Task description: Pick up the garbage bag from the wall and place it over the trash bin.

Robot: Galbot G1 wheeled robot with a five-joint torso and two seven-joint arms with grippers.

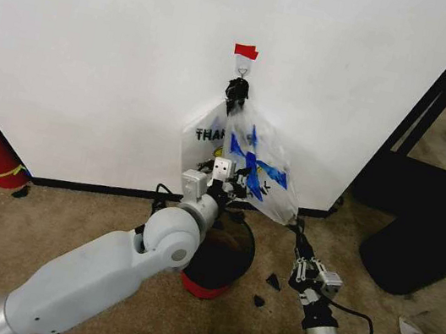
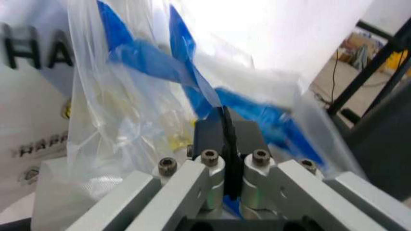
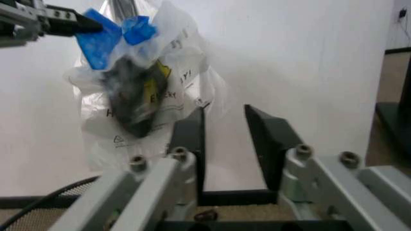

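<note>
The plain white wall (image 1: 97, 52) with its black baseboard carries everything here: the thin clear plastic garbage bag (image 1: 240, 166) with blue handles and black print is hung from a small red-taped hook (image 1: 243, 61), so it's kept off the floor, just above the small round black trash bin (image 1: 226, 249) with the red base. Blue-edged film is pinched between the closed fingers of the left gripper (image 2: 228, 139), low on the bag. The right gripper (image 3: 224, 144) is held near the bag's lower corner, jaws spread with nothing gripped. Open carpet is left on the right; a black stand crowds farther out.
</note>
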